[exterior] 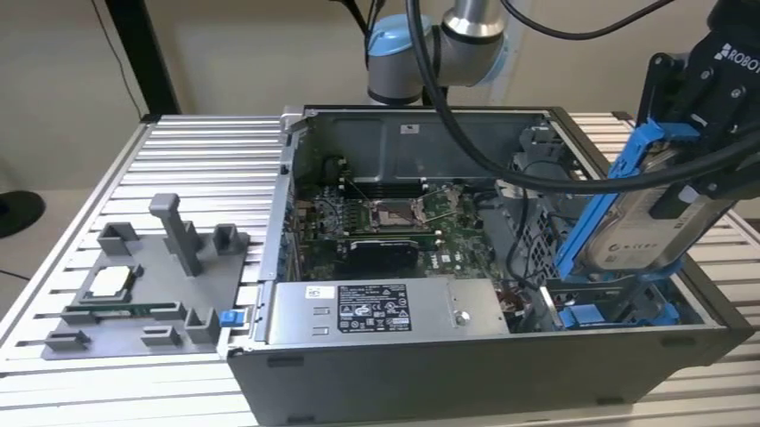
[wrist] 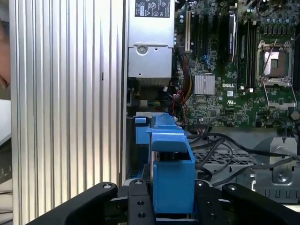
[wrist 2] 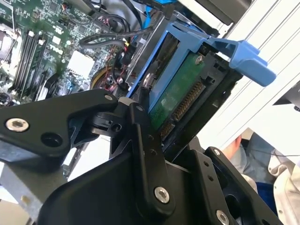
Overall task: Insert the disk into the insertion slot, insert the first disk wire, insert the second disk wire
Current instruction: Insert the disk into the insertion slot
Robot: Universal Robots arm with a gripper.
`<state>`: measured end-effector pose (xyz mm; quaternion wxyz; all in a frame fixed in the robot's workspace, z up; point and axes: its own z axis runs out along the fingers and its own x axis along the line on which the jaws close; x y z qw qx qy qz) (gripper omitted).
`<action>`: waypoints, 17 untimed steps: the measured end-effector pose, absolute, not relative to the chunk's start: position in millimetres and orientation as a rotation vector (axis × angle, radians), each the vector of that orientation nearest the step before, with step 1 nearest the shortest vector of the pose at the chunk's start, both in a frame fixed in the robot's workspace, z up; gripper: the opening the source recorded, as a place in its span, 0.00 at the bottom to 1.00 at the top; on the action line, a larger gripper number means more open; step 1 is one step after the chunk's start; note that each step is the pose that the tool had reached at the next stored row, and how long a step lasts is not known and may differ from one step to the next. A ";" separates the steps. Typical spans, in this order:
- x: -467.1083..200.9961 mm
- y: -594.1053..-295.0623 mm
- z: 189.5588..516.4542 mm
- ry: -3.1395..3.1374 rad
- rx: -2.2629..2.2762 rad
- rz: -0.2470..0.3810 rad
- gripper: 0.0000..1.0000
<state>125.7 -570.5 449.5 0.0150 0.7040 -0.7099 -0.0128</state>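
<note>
**Gripper fingers pinch the blue-framed disk, tilted over the drive bay**

Black gripper (wrist: 172,202) fingers (wrist 2: 144,140) sit closest in both wrist views, pressed against opposite sides of the disk (wrist 2: 179,93) and clamping its upper end. In the exterior view the disk (exterior: 635,238) hangs tilted at the case's corner on the exterior view's right. Its white label faces outward and its lower end reaches down toward the insertion slot (exterior: 600,313) with its blue rails. You cannot tell whether it has entered the rails.

Treat the disk as stiff, dense for its size and easily hurt by knocks. Its metal faces look smooth, so it could slide in a light grip. The green circuit board and connector pins are exposed on one face, so keep the pressure off them. The blue plastic frame looks springy, and its latch tab sticks out past the fingers. The sturdy side edges look like the safer place to grip.

Around the slot, loose black wires (wrist: 220,149) cross the grey perforated metal and could snag the frame. Thick robot cables (exterior: 522,173) drape over the open computer case (exterior: 475,378). The motherboard (exterior: 380,222) and a grey power supply box (exterior: 356,311) lie further in. Well apart, a grey fixture tray (exterior: 142,285) rests on the ribbed table (exterior: 202,151). A person's clothing (wrist 2: 276,173) shows beyond the table edge.
</note>
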 end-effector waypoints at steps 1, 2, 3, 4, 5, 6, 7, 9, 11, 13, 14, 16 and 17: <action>125.7 -570.7 448.7 -2.209 2.191 -0.040 0.00; 125.8 -570.8 447.7 -2.209 2.191 -0.040 0.00; 125.9 -571.0 446.9 -2.209 2.191 -0.040 0.00; 126.0 -571.1 446.2 -2.209 2.191 -0.040 0.00; 126.0 -571.2 445.5 -2.209 2.191 -0.040 0.00; 126.0 -571.3 445.0 -2.209 2.191 -0.040 0.00; 126.0 -571.3 444.7 -2.209 2.191 -0.040 0.00; 126.0 -571.3 444.6 -2.209 2.191 -0.040 0.00; 126.0 -571.3 444.5 -2.209 2.191 -0.040 0.00; 126.0 -571.3 444.5 -2.209 2.191 -0.040 0.00; 126.1 -571.3 444.3 -2.209 2.191 -0.040 0.00; 126.2 -571.3 443.7 -2.209 2.191 -0.040 0.00; 126.2 -571.3 443.3 -2.209 2.191 -0.040 0.00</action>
